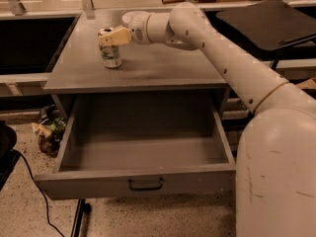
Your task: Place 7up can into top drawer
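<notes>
The 7up can (111, 55) stands upright on the grey table top (158, 68), towards its front left. My gripper (105, 37) reaches in from the right and sits right at the can's top, covering part of its rim. I cannot tell whether it holds the can. The top drawer (136, 182) is pulled fully open below the table top. Its inside (148, 152) is bare, and its dark bar handle (145, 184) is at the centre of the front.
My arm (237, 68) crosses the table's right half from the lower right. A white bowl (127, 18) sits behind the wrist. A black flat panel (266, 21) stands at the right. A bag of litter (48, 130) and a black cable (37, 186) lie on the floor at the left.
</notes>
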You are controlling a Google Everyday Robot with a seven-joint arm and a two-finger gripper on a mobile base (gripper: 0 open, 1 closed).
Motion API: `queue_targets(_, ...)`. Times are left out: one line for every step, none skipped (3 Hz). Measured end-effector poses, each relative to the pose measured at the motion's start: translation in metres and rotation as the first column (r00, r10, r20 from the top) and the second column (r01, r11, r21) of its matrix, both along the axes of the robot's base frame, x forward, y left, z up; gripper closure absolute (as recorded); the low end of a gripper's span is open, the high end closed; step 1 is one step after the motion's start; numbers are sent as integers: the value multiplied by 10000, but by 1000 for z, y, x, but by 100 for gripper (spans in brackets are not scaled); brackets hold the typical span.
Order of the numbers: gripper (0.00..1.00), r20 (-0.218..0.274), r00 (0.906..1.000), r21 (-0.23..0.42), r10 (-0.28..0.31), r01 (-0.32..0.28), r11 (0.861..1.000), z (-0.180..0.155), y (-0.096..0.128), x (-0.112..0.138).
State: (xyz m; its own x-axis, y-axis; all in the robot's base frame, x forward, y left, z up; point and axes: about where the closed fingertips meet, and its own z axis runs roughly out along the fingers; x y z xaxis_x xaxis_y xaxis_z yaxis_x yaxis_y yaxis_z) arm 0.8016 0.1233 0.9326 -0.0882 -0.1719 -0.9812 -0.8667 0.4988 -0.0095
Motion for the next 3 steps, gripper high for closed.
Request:
queue_targets(0, -322, 9990, -141, 310, -314, 9994, -5, 15, -7)
queue_targets(19, -666, 9967, -401, 458, -485, 9980, -13, 25, -13)
queue_targets(42, -881, 9952, -572, 430, -482, 9972, -17, 30, -17)
